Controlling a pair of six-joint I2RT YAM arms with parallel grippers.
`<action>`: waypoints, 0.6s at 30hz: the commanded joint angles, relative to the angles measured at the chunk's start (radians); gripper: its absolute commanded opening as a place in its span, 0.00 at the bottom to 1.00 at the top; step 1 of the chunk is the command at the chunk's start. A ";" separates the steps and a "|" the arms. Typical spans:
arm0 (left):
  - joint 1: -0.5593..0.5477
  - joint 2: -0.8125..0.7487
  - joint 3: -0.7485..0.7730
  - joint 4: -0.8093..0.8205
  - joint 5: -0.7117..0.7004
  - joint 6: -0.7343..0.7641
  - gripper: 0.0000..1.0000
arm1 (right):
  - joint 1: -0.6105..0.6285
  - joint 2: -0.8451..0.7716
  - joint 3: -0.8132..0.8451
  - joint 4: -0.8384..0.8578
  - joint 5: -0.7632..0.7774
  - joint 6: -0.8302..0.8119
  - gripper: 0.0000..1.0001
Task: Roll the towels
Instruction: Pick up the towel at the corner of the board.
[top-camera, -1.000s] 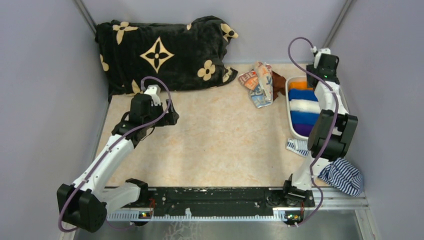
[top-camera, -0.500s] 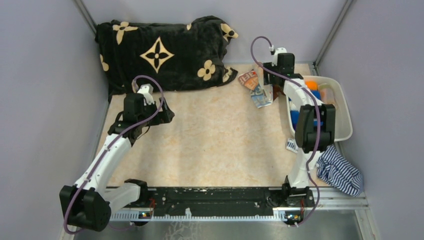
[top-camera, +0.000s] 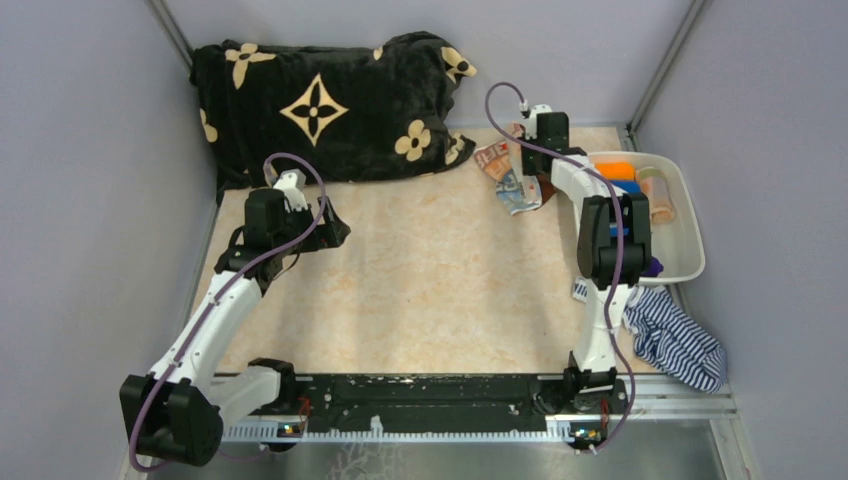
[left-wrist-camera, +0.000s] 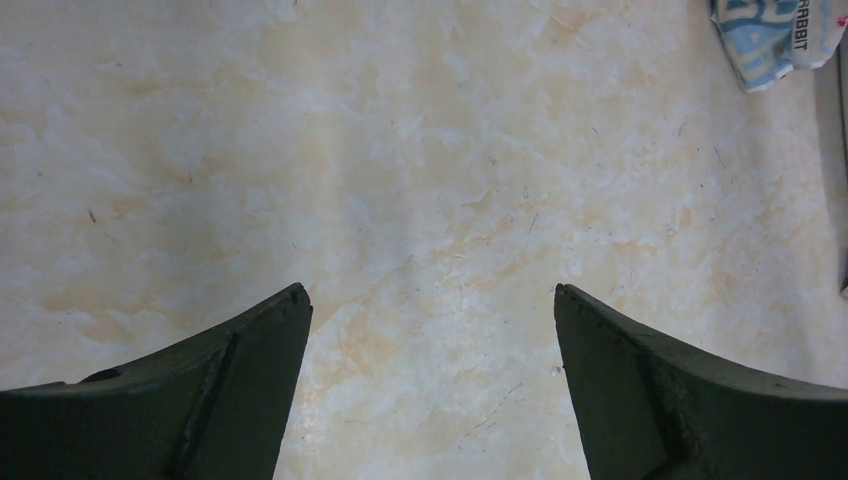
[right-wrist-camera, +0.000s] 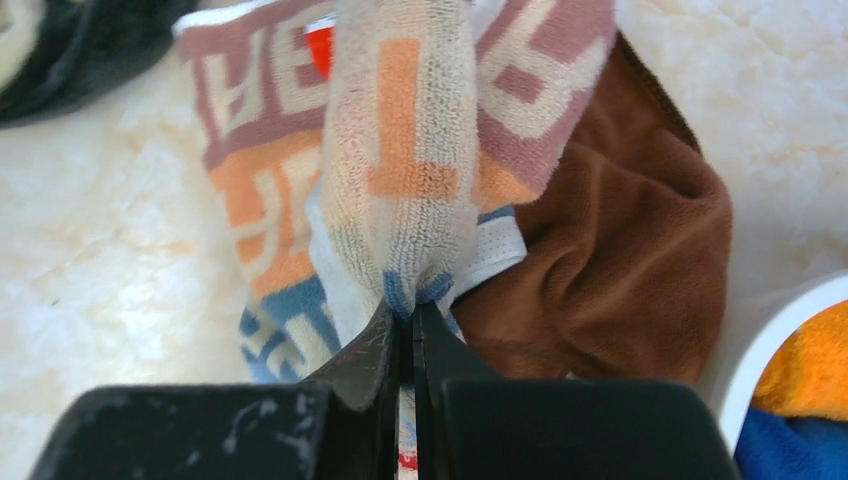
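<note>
On the pale marbled table (top-camera: 430, 270), beside the white tub (top-camera: 690, 255), the right gripper (right-wrist-camera: 405, 312) pinches a fold of the orange-peach towel (right-wrist-camera: 400, 150) heaped against the brown towel (right-wrist-camera: 620, 250). The left gripper (left-wrist-camera: 430, 300) hangs spread, empty. Pick-up step, I reckon; next it needs lifting clear and spreading flat.

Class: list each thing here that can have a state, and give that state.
Left gripper: jaws open, empty.
Right gripper: shut on peach towel.
Peach towel: pinched, unrolled.
Brown towel: crumpled, unrolled.
Bin: holds rolls.
Striped cloth: crumpled.
</note>
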 joint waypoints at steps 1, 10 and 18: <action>0.010 -0.024 -0.009 0.042 0.044 -0.004 0.96 | 0.078 -0.192 -0.044 0.010 0.030 -0.008 0.00; 0.011 -0.030 -0.024 0.076 0.167 -0.033 0.94 | 0.393 -0.522 -0.241 -0.091 0.181 0.160 0.00; 0.000 -0.120 -0.133 0.054 0.285 -0.206 0.89 | 0.829 -0.458 -0.264 -0.066 0.274 0.282 0.16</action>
